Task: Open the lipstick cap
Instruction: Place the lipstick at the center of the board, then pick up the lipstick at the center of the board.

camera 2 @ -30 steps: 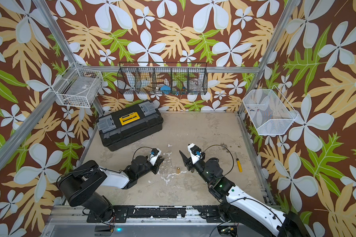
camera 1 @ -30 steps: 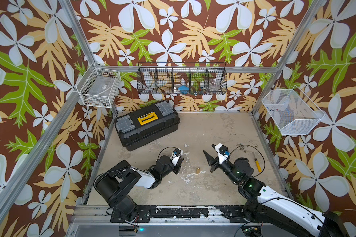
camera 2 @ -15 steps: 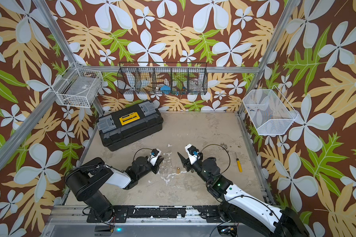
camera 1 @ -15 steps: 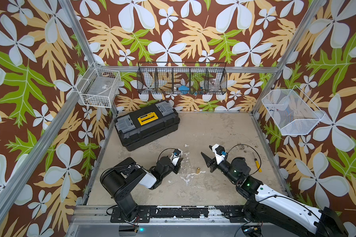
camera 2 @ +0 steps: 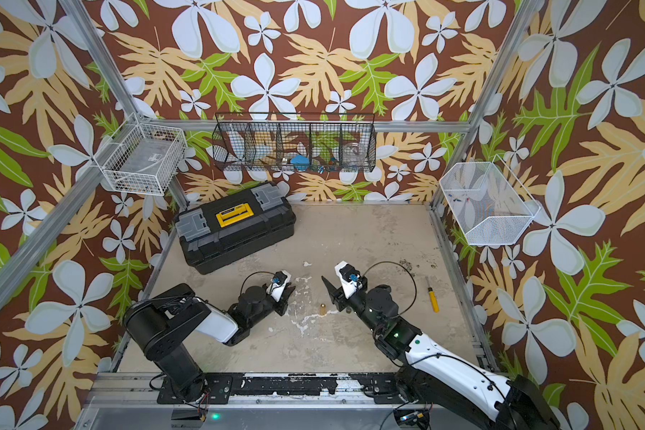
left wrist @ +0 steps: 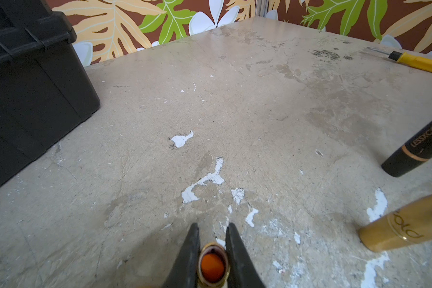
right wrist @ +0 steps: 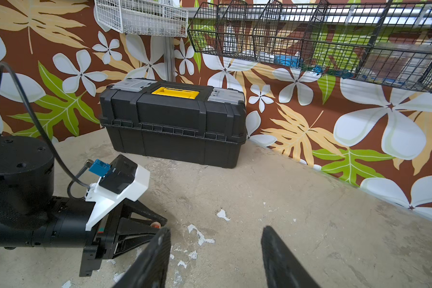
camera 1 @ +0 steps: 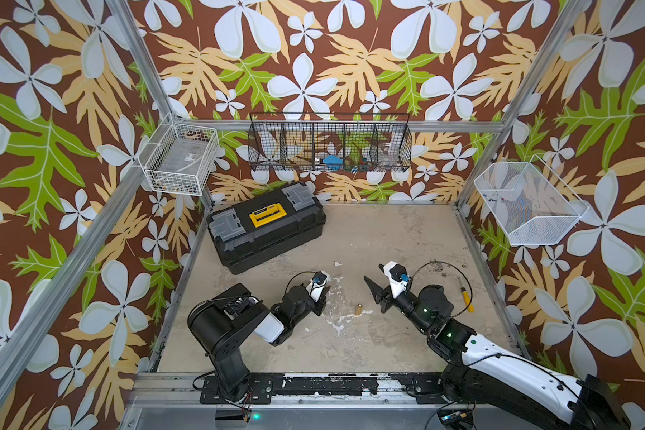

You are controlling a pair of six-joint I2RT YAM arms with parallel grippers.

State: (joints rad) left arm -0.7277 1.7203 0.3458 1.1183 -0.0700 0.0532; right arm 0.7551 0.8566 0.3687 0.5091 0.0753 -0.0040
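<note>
The left gripper [left wrist: 212, 226] is clenching its tapered black jaws on a round gold lipstick tube [left wrist: 212, 268], its orange stick showing, low over the scuffed, paint-flecked tabletop [left wrist: 235, 99]. The glossy gold cylindrical cap [left wrist: 404, 224] is resting apart nearby, near a black cosmetic tube [left wrist: 419, 147]. The right gripper [right wrist: 215, 232] is hovering, jaws spread and empty.

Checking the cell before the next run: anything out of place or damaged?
Gold cylindrical lipstick cap stands loose mid-table. The beige tabletop is chipped, white patches showing. A yellow-handled screwdriver lies stray near the right edge.
</note>
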